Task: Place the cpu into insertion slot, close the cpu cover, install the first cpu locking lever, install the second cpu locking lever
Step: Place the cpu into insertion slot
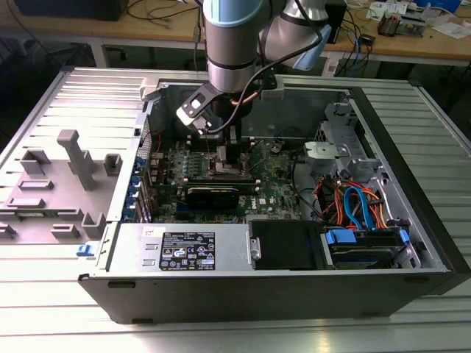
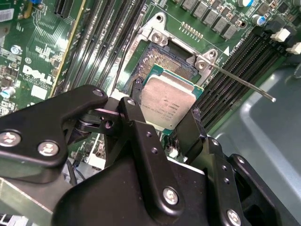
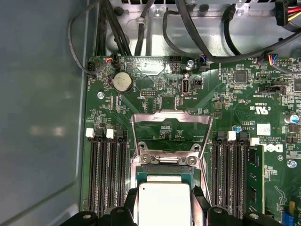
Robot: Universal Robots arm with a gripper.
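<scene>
Pinching the cpu point(image 2: 167, 106) by two opposite edges, the gripper point(image 2: 163, 113) has its black fingers point(image 2: 133, 110) closed onto the chip, one on each side, with the shiny metal top facing up between them. The spread is no wider than the chip itself. In the first wrist view the cpu point(image 3: 164, 202) again sits between the two finger tips point(image 3: 197, 200), squarely in line with the socket.

The chip lies over the near part of the socket point(image 2: 162, 59). The far rows of gold contacts remain uncovered beyond the chip's edge. Whether the chip already rests on the contacts or hangs just above them cannot be told.

The cover point(image 3: 171, 114) is swung open, its silver frame standing up from the hinge at the socket's far side, well clear of the chip. One lever point(image 2: 244, 84), a thin metal rod, sticks out free from the socket corner across the memory slots point(image 2: 235, 61). More slots run along the socket's other side.

In the exterior view the arm reaches straight down into the open case point(image 1: 412, 184), and the gripper point(image 1: 229, 151) is low over the green board point(image 1: 280, 187).
</scene>
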